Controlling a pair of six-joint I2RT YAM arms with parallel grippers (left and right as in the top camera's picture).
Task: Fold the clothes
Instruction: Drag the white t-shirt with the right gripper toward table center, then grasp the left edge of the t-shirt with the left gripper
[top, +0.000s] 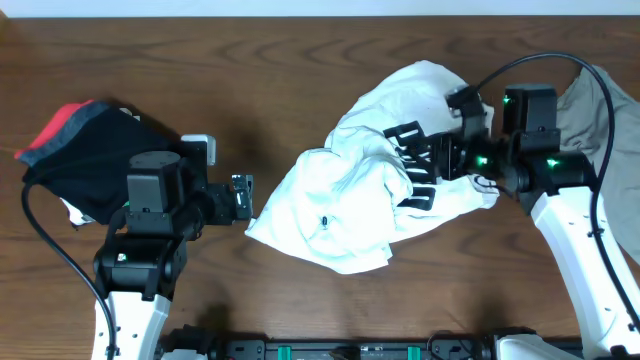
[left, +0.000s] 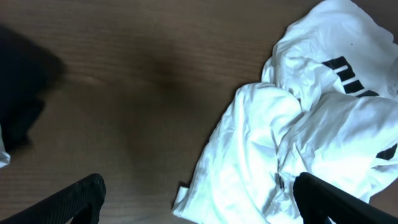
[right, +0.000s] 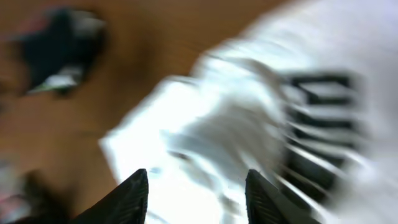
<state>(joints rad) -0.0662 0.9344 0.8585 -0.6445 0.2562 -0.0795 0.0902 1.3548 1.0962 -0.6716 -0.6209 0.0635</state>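
The crumpled white short-sleeved T-shirt with black lettering lies right of centre on the brown wooden desk, the right gripper over its print with jaws parted, the left gripper by its left hem with jaws spread wide, likely to pull it flat.

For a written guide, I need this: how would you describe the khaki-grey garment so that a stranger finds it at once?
Go to the far right edge of the wooden table, past the right arm. There lies the khaki-grey garment, crossed by a black cable. Unlike the white T-shirt beside it, it is plain and dull, without lettering.
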